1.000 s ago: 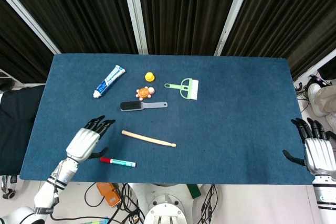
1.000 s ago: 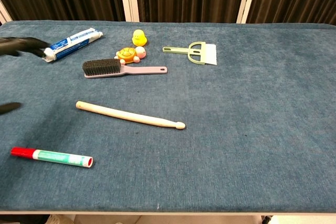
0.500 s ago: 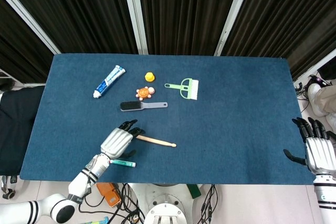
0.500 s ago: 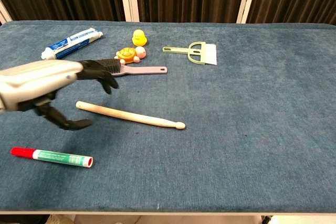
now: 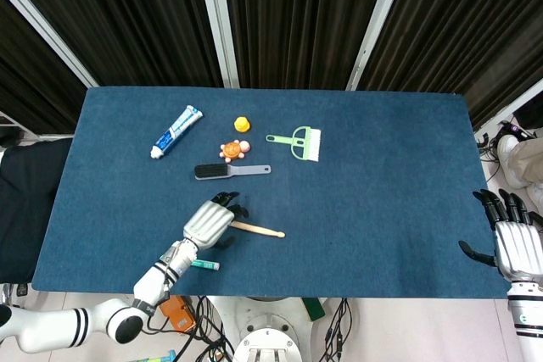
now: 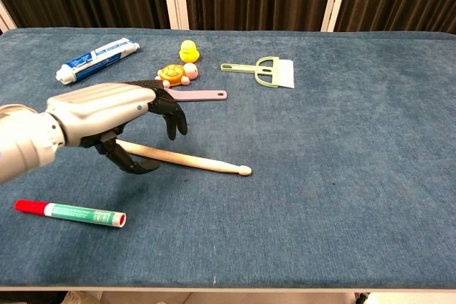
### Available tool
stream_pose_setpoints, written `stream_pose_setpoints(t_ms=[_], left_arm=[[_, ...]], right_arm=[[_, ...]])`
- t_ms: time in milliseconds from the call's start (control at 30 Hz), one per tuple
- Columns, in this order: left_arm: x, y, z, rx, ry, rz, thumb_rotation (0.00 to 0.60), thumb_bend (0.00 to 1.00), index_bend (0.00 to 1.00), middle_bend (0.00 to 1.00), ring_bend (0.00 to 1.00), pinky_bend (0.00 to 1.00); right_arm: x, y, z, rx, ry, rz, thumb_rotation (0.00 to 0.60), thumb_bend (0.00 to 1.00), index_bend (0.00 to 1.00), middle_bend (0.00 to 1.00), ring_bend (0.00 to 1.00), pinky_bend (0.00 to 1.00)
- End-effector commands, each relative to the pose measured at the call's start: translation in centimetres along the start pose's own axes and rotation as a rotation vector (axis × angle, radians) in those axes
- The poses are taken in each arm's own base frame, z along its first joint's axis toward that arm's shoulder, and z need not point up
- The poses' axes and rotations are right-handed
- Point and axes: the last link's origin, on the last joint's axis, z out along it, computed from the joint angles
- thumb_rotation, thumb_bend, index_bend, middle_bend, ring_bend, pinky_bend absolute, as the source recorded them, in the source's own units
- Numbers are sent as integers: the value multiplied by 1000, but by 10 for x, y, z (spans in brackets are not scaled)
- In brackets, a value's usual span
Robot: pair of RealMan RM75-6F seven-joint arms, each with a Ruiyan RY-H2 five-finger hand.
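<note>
Under the left hand (image 6: 117,115): drumstick (image 6: 196,159). Hand has moved over from near the marker (image 6: 70,212); fingers apart, not yet gripping. Right hand (image 5: 516,243) idle, spread.

Over the last second I have swung my left hand (image 5: 209,222) inward from the near left edge of the blue cloth-covered table (image 5: 382,175). It began with the red-capped green marker (image 6: 70,212) just beside it and the pale wooden drumstick (image 6: 192,159) a little way off. Half a second ago it reached the stick's butt end. Now it hovers directly over that end, dark fingers (image 6: 167,110) curled downward and thumb beneath, hiding that part of the stick. The marker now lies behind the hand, nearer the table edge.
</note>
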Motion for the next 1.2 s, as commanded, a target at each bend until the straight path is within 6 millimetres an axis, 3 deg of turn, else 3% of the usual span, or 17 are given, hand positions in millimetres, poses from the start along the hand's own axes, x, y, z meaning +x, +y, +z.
stream_pose_setpoints(t_ms=[33, 533, 1200], left_arm=[[-2, 0, 8, 4, -11, -4, 600, 270, 339, 375, 107, 165], [1, -9, 25, 27, -8, 23, 600, 286, 402, 445, 146, 169], [-7, -24, 18, 49, -13, 20, 600, 310, 442, 485, 183, 182]], right_arm=[[0, 0, 0, 0, 0, 0, 600, 292, 203, 177, 71, 0], [0, 0, 1, -1, -4, -1, 600, 292, 202, 177, 71, 0], [-1, 0, 1, -5, -11, -7, 600, 292, 203, 177, 71, 0]])
